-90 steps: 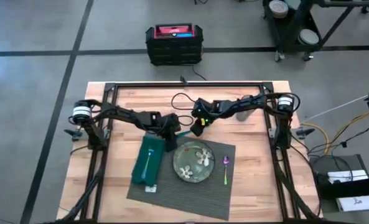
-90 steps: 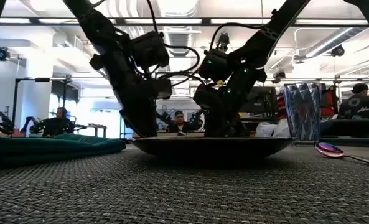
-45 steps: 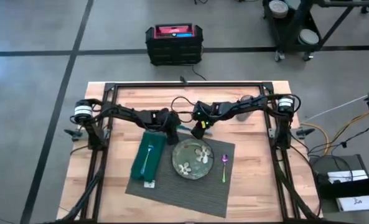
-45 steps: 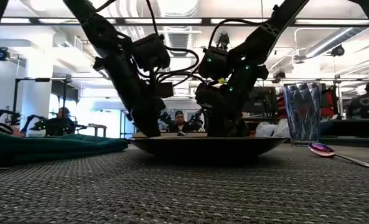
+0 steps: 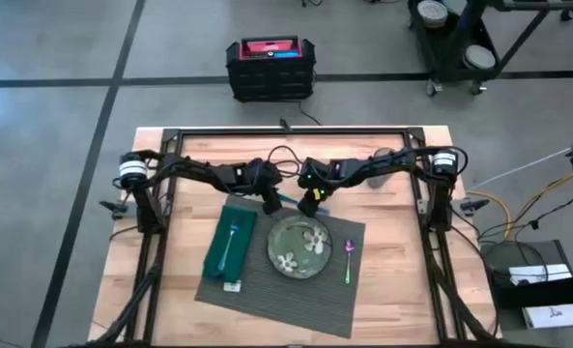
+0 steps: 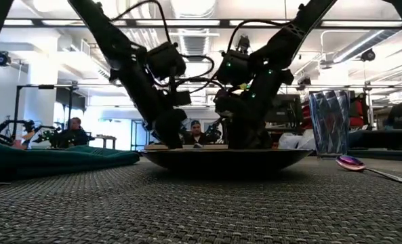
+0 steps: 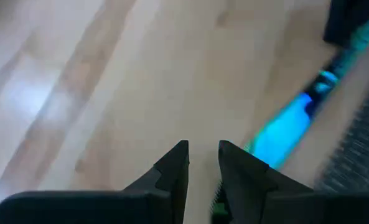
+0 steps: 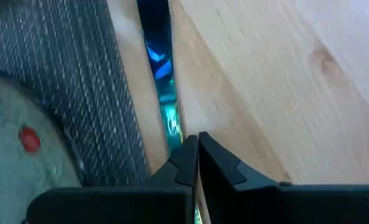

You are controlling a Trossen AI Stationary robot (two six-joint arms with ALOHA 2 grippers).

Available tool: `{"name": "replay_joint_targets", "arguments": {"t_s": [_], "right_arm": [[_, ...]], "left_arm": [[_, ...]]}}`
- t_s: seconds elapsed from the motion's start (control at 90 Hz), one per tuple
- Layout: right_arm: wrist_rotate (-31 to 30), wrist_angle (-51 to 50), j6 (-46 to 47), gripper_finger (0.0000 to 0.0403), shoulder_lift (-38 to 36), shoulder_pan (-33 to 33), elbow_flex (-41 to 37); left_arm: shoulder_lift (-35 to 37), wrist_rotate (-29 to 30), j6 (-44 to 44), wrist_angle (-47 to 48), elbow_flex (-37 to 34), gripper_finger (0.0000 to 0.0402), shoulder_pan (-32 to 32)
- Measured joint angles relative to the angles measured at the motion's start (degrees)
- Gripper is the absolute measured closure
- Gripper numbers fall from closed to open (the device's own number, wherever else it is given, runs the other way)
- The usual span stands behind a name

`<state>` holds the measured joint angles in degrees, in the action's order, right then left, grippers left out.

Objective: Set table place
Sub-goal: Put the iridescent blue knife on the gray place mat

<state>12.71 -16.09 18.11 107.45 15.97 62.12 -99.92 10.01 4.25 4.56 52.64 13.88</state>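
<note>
No readable writing; right gripper (image 8: 193,146) pinches a blue utensil (image 8: 162,81), left gripper (image 7: 203,158) slightly parted

Plate (image 5: 300,247) on placemat (image 5: 267,298); napkin (image 5: 231,246) left, spoon (image 5: 349,259) right.

pale jointed wood on the table (image 5: 392,280); coarse woven ribbing on the placemat (image 5: 267,300); soft cloth napkin (image 5: 230,240); glossy iridescent spoon (image 5: 349,259).

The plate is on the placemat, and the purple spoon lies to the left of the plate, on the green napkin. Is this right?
Not quite. In the high view the purple spoon lies to the right of the plate, directly on the placemat. The green napkin, left of the plate, carries a different utensil.
</note>
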Motion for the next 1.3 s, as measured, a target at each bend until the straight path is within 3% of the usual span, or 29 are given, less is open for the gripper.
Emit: {"name": "replay_joint_targets", "arguments": {"t_s": [0.167,0.356,0.533,0.789,1.078,1.3], "right_arm": [[0.0,2.4,-4.3,0.0403,-4.3,0.2,0.1],[-0.4,10.1,-2.5,0.0403,-2.0,-0.3,0.1],[-0.6,12.9,-0.1,0.0403,1.7,-0.4,0.1],[-0.7,16.7,0.0,0.0403,2.2,-1.1,0.1],[-0.7,18.3,1.9,0.0403,4.3,-1.5,0.1],[-0.8,18.4,1.8,0.0403,4.8,-1.5,0.1]], "left_arm": [[3.4,0.0,1.7,4.9,0.0,0.0326,-1.5],[4.1,-0.1,3.4,9.4,-1.3,0.0326,-2.4],[4.4,-3.5,8.5,8.1,-6.0,0.0326,-3.0],[4.8,-3.8,15.2,4.4,-10.9,0.0326,-5.7],[4.9,-3.6,22.7,3.6,-11.8,0.0326,-9.4],[8.3,-0.9,21.8,6.3,-10.7,0.0326,-10.2]]}}
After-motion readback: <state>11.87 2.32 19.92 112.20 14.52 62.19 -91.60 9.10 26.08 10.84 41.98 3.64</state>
